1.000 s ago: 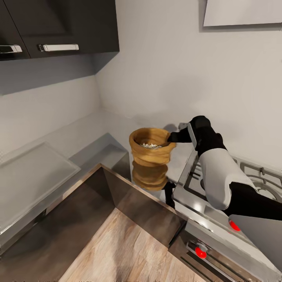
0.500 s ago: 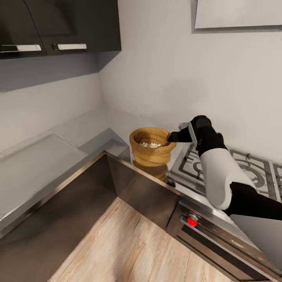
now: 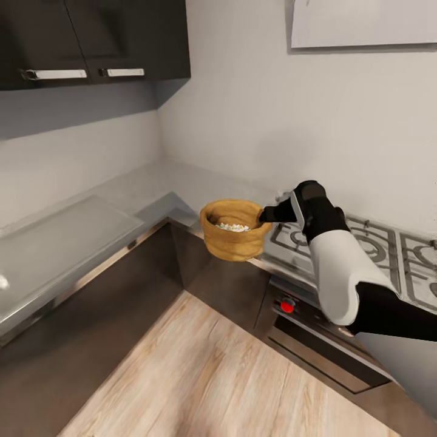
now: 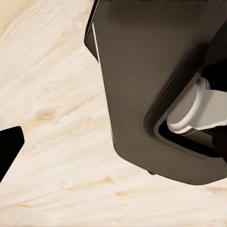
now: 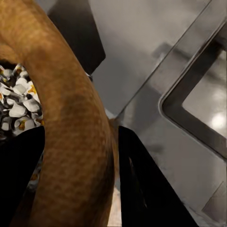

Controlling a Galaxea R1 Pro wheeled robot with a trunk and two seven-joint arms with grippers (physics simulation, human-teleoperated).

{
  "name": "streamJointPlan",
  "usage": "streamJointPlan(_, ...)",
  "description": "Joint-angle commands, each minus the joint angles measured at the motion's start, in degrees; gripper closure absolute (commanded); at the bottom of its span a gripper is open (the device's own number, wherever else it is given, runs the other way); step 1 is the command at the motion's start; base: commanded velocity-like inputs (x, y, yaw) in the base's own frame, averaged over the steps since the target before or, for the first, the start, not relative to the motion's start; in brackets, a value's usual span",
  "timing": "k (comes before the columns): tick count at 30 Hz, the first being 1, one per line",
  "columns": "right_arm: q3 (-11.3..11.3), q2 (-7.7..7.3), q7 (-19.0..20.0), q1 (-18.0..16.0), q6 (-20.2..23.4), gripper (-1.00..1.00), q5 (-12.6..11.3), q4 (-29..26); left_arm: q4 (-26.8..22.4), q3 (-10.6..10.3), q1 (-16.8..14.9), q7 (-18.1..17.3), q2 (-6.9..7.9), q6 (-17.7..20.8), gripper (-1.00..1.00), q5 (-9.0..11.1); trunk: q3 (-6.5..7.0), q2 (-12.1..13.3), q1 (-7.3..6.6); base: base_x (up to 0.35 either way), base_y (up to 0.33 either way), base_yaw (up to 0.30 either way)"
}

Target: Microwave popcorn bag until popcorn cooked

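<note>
The tan-brown popcorn bag (image 3: 233, 233) hangs in the air by the front edge of the grey countertop (image 3: 182, 188), beside the hob. White-grey popcorn (image 3: 232, 227) lies inside it. My right gripper (image 3: 267, 213) is shut on the bag's right rim. In the right wrist view the thick rim (image 5: 71, 118) runs between the two dark fingers (image 5: 142, 184), with popcorn (image 5: 16, 101) beside it. In the left wrist view one dark fingertip (image 4: 9, 146) of my left gripper stands far out at the edge, over the wood floor (image 4: 56, 94), nothing held. The microwave is out of view.
A gas hob (image 3: 376, 243) lies right of the bag, over a dark oven with a red knob (image 3: 287, 305). Dark wall cabinets (image 3: 91, 36) hang at upper left, a white hood (image 3: 364, 21) at upper right. The robot's dark base (image 4: 156, 85) stands on the wood floor (image 3: 200, 376).
The whole view has shifted, so the camera moved back from the counter. The bag stays in my right gripper and now hangs at the counter's front edge, not over the worktop.
</note>
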Motion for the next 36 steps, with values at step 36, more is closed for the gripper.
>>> streamJointPlan(36,-0.45,-0.06,0.11,2.38,0.15,1.00,0.72,2.73,-0.06,0.53,0.01,-0.04,0.06,-0.08,-1.00,-0.06,3.21,-0.08,-0.02,-0.171,0.000,0.000)
